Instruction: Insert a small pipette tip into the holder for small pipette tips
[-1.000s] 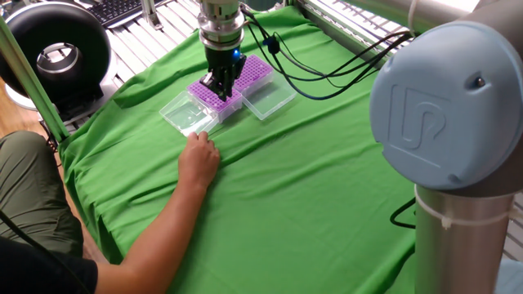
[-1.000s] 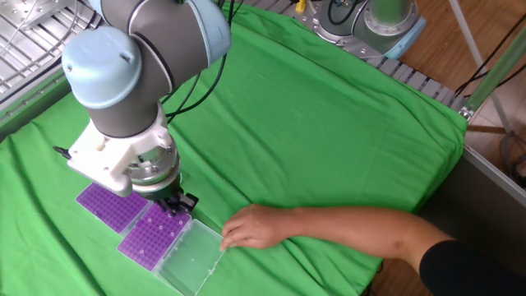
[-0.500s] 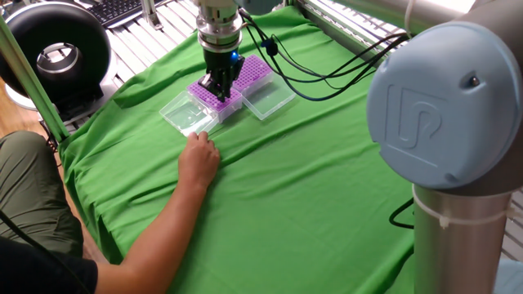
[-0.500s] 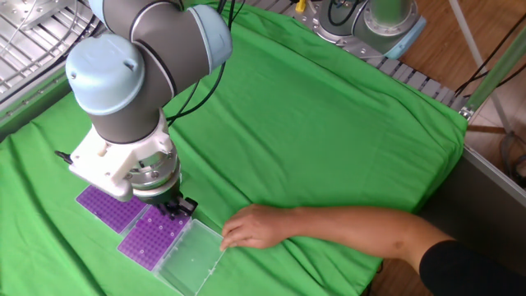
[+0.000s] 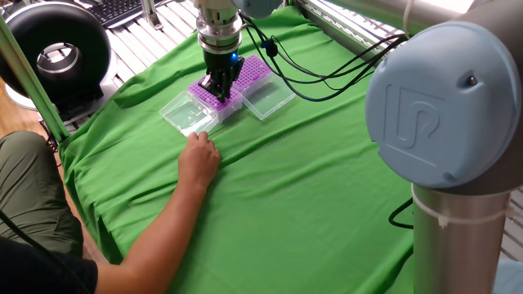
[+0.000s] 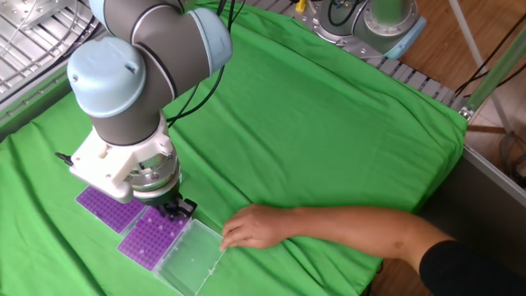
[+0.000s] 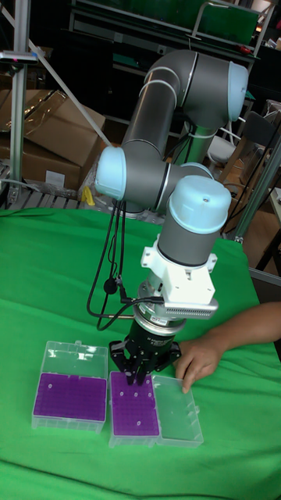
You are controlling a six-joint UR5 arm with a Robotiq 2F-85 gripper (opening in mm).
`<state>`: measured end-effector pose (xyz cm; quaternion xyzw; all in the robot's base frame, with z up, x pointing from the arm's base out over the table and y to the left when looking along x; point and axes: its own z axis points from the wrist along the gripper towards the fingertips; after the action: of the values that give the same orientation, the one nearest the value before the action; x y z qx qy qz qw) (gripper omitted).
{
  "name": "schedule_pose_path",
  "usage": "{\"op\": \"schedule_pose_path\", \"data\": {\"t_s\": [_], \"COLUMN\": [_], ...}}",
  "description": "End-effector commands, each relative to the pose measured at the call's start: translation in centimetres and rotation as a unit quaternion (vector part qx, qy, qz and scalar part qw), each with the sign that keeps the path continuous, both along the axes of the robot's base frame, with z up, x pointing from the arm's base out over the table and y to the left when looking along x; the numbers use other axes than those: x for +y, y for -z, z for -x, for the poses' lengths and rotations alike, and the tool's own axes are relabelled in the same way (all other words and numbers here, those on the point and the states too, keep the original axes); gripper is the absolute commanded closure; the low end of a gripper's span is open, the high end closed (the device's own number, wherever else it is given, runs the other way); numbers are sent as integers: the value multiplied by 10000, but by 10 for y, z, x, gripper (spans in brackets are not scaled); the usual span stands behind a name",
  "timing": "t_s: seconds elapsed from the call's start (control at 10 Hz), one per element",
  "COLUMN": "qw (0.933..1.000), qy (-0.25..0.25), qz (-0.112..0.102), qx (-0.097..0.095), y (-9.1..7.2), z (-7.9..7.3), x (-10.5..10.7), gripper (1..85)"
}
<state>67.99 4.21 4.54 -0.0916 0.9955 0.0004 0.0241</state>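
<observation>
The end effector has dropped slightly onto the holder, so insertion looks underway; its grip and any tip cannot be made out.

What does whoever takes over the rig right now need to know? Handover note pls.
Claw: low over the near purple rack, fingers close together; whether it holds a tip, and whether one is seated, cannot be told.
Racks: two alike side by side on the green cloth, both lids open; second rack untouched.
Person's hand rests at the open clear lid.
Left: confirm insertion, release, retract.
</observation>
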Motion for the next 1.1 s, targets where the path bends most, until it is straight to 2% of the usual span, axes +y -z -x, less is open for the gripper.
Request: {"op": "schedule_pose_path", "data": {"t_s": [0.0,0.8,1.0], "qw": [10000,9998,9997], "qy": [31,169,199], "qz": [-48,-64,-89], "qx": [-27,-88,-80], "y": [1,5,-1], "z": [-2,-5,-4], "x": [2,4,3], "gripper": [633,683,707]}}
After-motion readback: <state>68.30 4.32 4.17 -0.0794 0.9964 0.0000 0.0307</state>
